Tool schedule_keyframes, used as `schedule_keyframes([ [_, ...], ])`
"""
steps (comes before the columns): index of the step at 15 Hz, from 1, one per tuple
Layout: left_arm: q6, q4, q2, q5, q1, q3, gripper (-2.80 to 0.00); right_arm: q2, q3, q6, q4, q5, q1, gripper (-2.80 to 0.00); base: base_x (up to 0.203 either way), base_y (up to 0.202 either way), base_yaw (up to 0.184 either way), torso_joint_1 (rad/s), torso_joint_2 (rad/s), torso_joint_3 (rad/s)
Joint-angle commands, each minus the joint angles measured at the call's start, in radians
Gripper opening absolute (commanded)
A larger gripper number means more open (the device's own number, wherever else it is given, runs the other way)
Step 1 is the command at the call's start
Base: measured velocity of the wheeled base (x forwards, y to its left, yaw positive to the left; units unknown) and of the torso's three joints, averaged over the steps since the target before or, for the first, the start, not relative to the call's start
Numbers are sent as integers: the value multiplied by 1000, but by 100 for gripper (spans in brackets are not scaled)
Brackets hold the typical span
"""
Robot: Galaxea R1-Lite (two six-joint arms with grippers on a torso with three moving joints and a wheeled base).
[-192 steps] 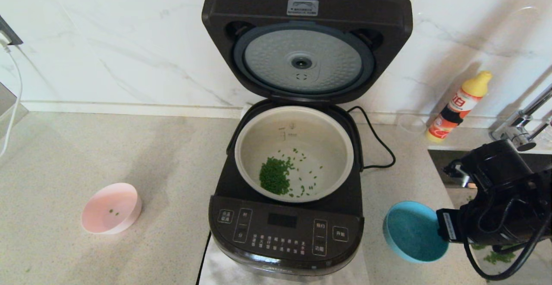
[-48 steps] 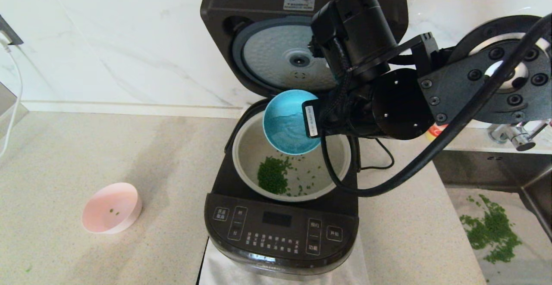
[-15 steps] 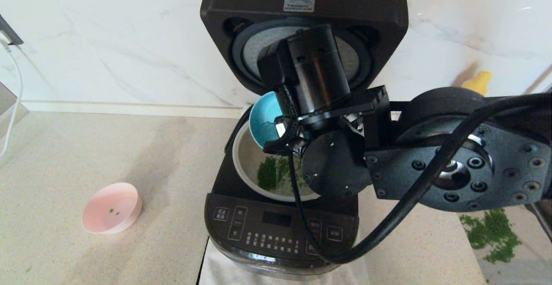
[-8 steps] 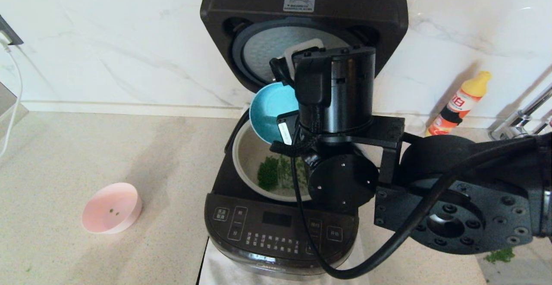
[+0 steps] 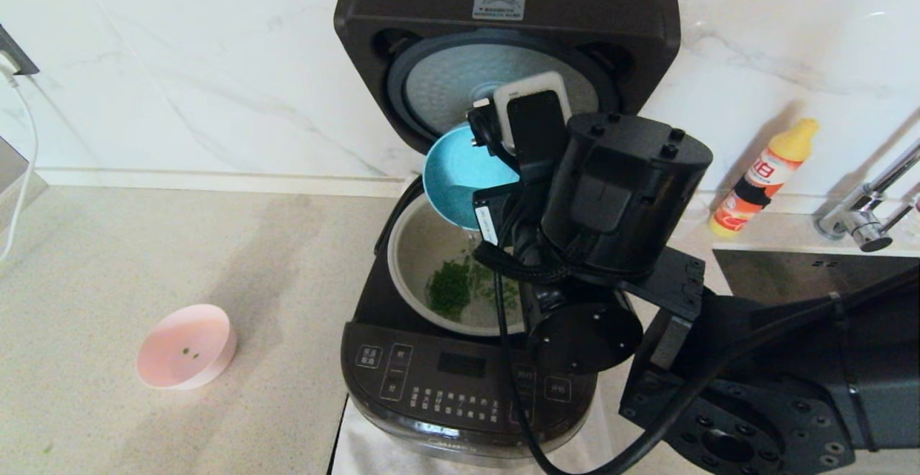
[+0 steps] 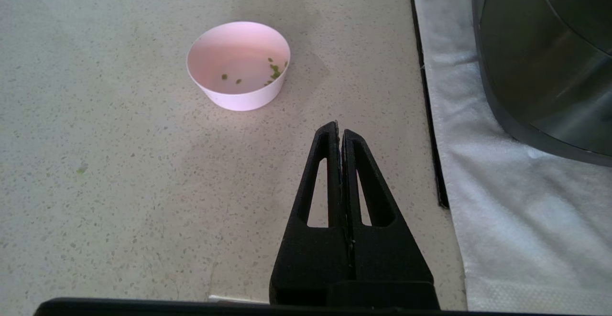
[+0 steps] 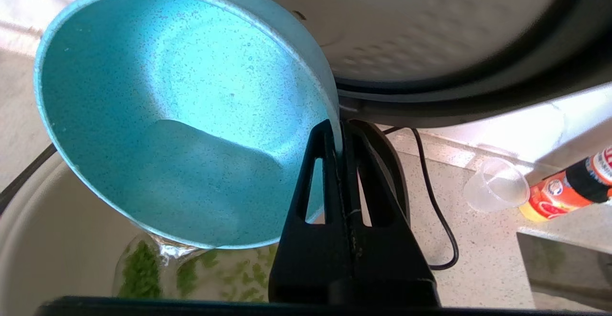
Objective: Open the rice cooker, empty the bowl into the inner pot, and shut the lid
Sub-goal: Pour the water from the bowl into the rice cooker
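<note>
Speckled beige countertop, marble wall — the right gripper, pinching the blue bowl, has tipped it steeper, pouring water into the inner pot; left gripper pressed together.

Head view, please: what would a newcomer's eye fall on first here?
The right pincer tips a blue bowl over the inner pot, pouring water onto green bits. Behind stands the open lid. A pink bowl sits alone on the counter's left.
</note>
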Motion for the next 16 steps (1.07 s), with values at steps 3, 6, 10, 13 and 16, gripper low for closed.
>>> schedule_keyframes([
  [3,0,-1,1,1,0,6,-280,9,58,-13,-118,1,-10,-280,0,0,0,0,0,0],
  [6,0,-1,1,1,0,6,-280,8,91,-15,-189,13,-8,-280,0,0,0,0,0,0],
  [10,0,-1,1,1,0,6,-280,19,118,-42,-307,28,-2,-280,0,0,0,0,0,0],
  [13,0,-1,1,1,0,6,-280,35,124,-57,-368,56,1,-280,0,0,0,0,0,0],
  [16,0,-1,1,1,0,6,-280,53,136,-71,-436,69,1,-280,0,0,0,0,0,0],
])
